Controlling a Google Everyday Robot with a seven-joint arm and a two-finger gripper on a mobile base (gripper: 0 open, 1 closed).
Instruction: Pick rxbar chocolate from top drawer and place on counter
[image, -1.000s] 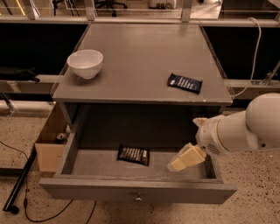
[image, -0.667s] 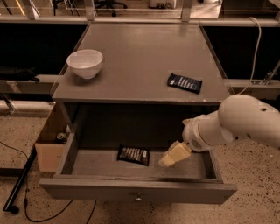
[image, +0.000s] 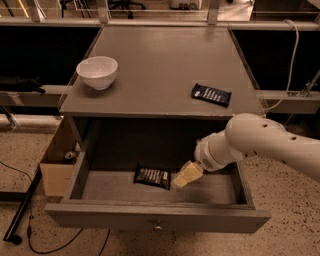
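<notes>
The rxbar chocolate (image: 152, 176), a brownish-black wrapped bar with pale lettering, lies flat on the floor of the open top drawer (image: 155, 217), near its middle. My gripper (image: 184, 176), with pale cream fingers on a white arm, is inside the drawer just right of the bar, its tip close to the bar's right end. The counter (image: 160, 65) is the grey tabletop above the drawer.
A white bowl (image: 97, 72) stands at the counter's left front. A bluish-black bar with white text (image: 211, 94) lies at the counter's right front. A cardboard box (image: 57, 167) sits on the floor left of the cabinet, with cables nearby.
My gripper and arm have moved left inside the drawer, from its right side to right beside the bar. The bar has not moved.
</notes>
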